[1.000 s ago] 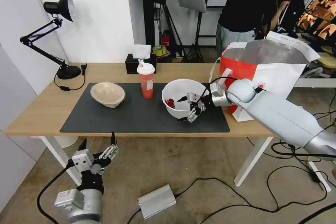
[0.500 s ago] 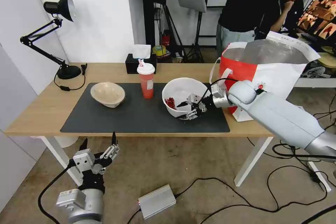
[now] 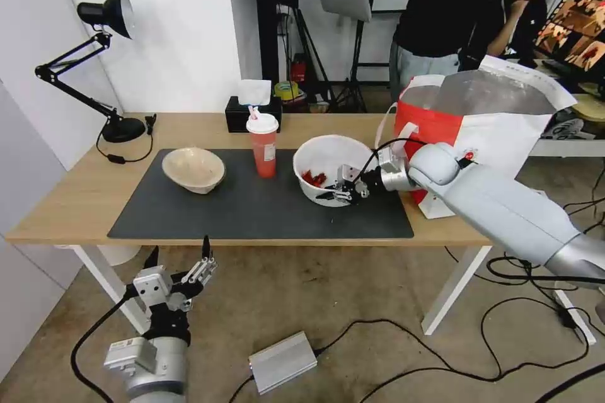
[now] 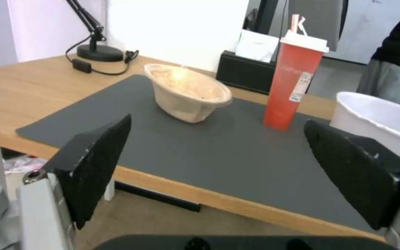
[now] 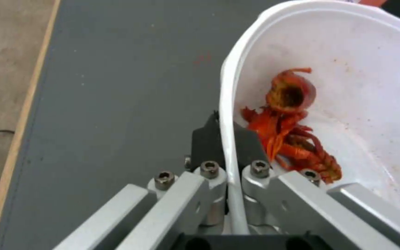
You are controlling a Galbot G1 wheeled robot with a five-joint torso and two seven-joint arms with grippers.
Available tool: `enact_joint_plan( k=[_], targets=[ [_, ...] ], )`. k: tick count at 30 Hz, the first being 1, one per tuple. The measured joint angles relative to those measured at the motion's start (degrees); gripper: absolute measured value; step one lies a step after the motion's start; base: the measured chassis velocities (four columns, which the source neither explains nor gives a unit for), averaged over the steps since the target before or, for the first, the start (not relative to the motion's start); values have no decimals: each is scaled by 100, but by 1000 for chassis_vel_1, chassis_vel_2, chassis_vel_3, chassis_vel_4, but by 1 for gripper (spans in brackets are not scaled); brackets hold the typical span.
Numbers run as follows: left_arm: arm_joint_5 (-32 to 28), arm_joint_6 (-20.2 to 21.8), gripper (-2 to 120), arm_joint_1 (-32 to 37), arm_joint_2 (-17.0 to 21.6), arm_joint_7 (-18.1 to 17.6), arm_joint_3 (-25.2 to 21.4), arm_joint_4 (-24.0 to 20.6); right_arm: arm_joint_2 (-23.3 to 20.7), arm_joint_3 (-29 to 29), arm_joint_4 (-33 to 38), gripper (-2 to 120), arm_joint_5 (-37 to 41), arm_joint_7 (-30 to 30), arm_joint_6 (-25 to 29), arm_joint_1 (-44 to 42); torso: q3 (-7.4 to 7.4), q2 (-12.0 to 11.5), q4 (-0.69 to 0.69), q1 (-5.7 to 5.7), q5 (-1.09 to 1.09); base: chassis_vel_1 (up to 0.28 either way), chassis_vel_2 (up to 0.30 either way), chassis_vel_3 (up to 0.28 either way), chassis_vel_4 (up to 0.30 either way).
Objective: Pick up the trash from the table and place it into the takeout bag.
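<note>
Still on the mat, the white bowl (image 3: 328, 164) has its rim pinched by the outstretched right gripper (image 3: 342, 192); red scraps inside; left gripper (image 3: 179, 264) gapes below the table edge.

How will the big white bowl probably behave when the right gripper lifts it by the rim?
Right gripper pinches one thin wall of the white bowl, so it may flex and hang tilted. The red scraps lie loose and could slide.

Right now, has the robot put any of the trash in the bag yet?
Not yet. The takeout bag has nothing visibly put in. In hand: the right gripper is shut on the rim of the white bowl, which looks tilted. Left to do: the red cup and beige bowl sit on the mat. The left gripper waits open below the table.
</note>
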Motion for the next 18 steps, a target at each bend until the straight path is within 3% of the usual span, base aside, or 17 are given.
enact_joint_plan(
  k=[18],
  targets=[
    [21,-9,100,-24,-1,-22,11,13,-49,45,76,0,52,9,39,-8,-1,0,1,0,1,0,0,0,0]
  ],
)
